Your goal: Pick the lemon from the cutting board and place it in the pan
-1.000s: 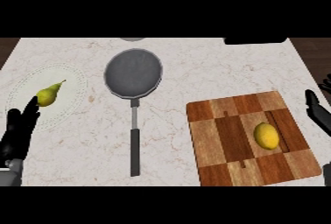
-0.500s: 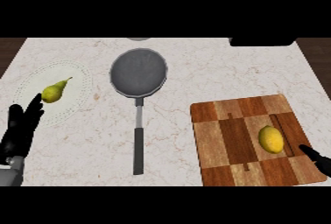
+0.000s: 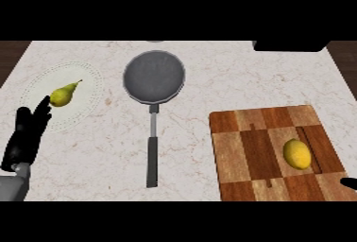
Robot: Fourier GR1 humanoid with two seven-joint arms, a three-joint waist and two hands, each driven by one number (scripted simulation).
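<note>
Head view: lemon lies on cutting board.

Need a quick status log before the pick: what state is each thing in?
lemon: lying on the cutting board, unheld.
pan: empty, handle pointing toward the robot.
pear: lying on the plate.
left hand: open, fingers up, resting at the view's left.
right hand: only a tip shows at the right edge; state unclear.

Inspection found no legible text, label, brand, number or sign. The cutting board, lemon, pan, plate and counter all bore no writing.
</note>
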